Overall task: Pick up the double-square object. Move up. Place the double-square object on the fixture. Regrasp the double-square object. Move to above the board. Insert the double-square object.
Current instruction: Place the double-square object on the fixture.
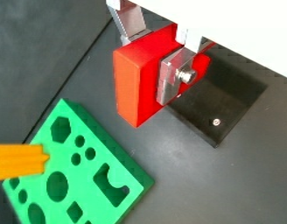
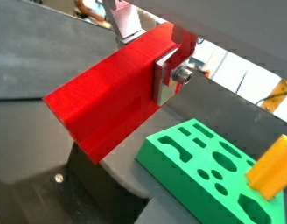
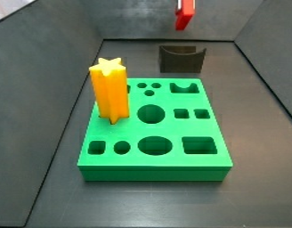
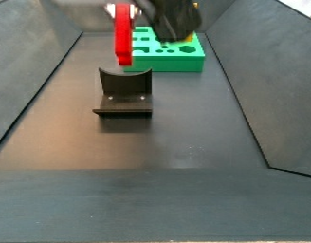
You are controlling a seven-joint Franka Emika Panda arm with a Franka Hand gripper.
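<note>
A: Where's the double-square object (image 4: 121, 33)?

B: Clamped in the gripper (image 1: 170, 63), high over the fixture (image 4: 122, 92), near the floor's far edge from the board (image 3: 155, 127).

A: Step?

B: Carried up, I judge. Next: lower it into the fixture's notch.

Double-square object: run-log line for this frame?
gripper: shut on double-square object | held above fixture | board: star seated

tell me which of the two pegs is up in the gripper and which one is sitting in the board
The red double-square object is held in the gripper, up above the dark fixture. The taller yellow star prism stands upright in the green board.
</note>
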